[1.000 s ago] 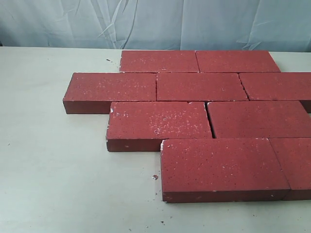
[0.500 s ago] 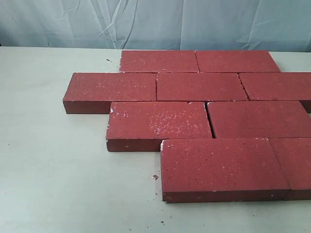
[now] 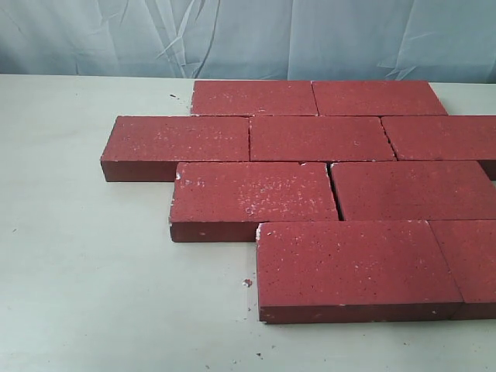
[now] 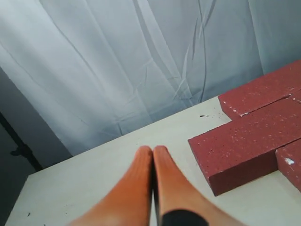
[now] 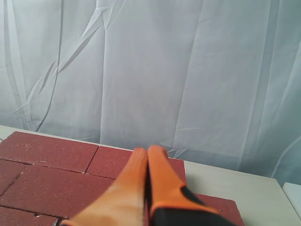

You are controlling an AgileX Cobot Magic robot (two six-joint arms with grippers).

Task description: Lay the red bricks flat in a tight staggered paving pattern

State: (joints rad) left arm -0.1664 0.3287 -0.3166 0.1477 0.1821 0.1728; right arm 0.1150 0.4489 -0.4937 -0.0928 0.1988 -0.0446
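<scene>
Several red bricks (image 3: 318, 186) lie flat on the pale table (image 3: 85, 271) in four staggered rows, edges close together, with a thin gap between the two bricks of the third row. Neither gripper shows in the exterior view. In the left wrist view my left gripper (image 4: 153, 149) is shut and empty above bare table, off the end of the leftmost red bricks (image 4: 244, 146). My right gripper (image 5: 147, 150) is shut and empty, raised over the far red bricks (image 5: 51, 179).
A crumpled pale cloth backdrop (image 3: 248, 35) hangs behind the table. Small crumbs (image 3: 247, 283) lie by the front brick. The table's far edge (image 4: 94, 148) runs close beyond the left gripper. Bare table spreads left of the bricks.
</scene>
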